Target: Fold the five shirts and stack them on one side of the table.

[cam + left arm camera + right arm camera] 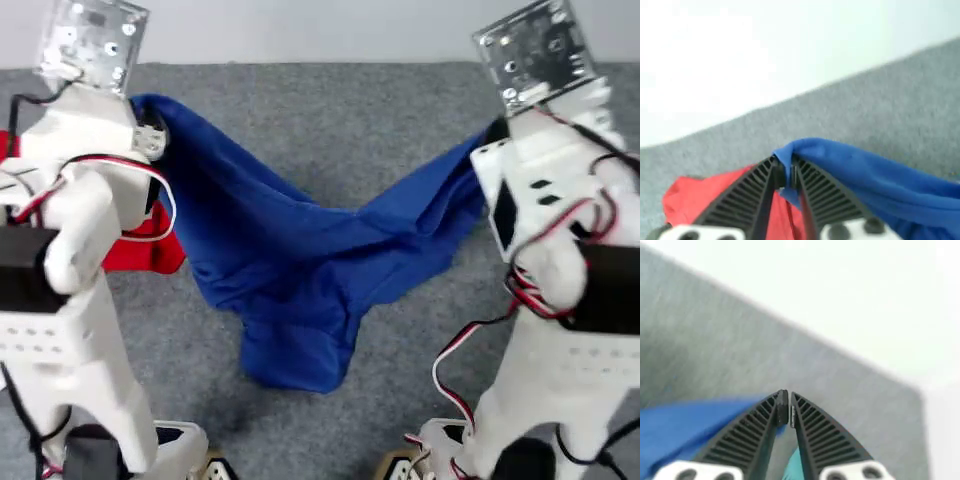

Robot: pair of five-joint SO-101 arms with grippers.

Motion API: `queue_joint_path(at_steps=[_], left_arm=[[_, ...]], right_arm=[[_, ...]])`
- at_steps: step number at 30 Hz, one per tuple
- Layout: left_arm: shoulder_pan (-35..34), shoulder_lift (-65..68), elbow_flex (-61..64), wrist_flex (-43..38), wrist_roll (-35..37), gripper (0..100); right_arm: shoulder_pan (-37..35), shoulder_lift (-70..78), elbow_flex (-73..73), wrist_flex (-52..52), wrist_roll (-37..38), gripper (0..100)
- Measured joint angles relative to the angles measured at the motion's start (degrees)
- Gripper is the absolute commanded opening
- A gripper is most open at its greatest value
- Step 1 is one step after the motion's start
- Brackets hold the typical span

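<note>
Soft blue fabric shirt (pixel 300 260) hangs strung between both arms, its long axis across the grey felt table (pixel 340 120), its middle sagging onto it. Left gripper (pixel 785 172) is pinched tight on one end, right gripper (pixel 786 407) on the other. A red cloth (pixel 150 250) lies beside the left arm.

Blue shirt (pixel 300 260): seen as plain royal blue throughout.
Red shirt (pixel 150 250): seen as plain bright red.
Desk (pixel 330 130): covered in mottled grey.
Jaws: coloured black on both arms, patterned with parallel ridges.
Left arm (pixel 70 220) and right arm (pixel 560 240): finished in white, with black blocks; red, black and white wires are carried.
Teal cloth (pixel 796 464): seen below the right jaws.
Wall (pixel 740 50): painted white.
</note>
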Motion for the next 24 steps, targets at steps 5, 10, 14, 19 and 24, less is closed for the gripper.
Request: queue_joint_path(at_steps=[5, 10, 14, 19, 24], left_arm=[[0.00, -0.35, -2.20, -0.09, -0.09, 1], [0.00, -0.44, -2.20, -0.09, -2.37, 1], [0.00, -0.44, -2.20, 0.26, -2.81, 1], [-0.44, -0.53, 2.64, 1.05, -2.90, 1], [-4.48, -0.53, 16.53, -0.53, -2.90, 1]], right_arm=[[0.09, 2.81, -12.66, -2.73, 4.31, 1.0], [1.23, 3.60, -19.16, -7.82, 8.97, 1.0], [1.23, 3.60, -18.81, -3.60, 9.49, 1.0], [-0.35, 3.69, -11.16, 7.30, 5.80, 1.0], [-6.59, 3.69, 2.46, 9.32, -1.41, 1.0]])
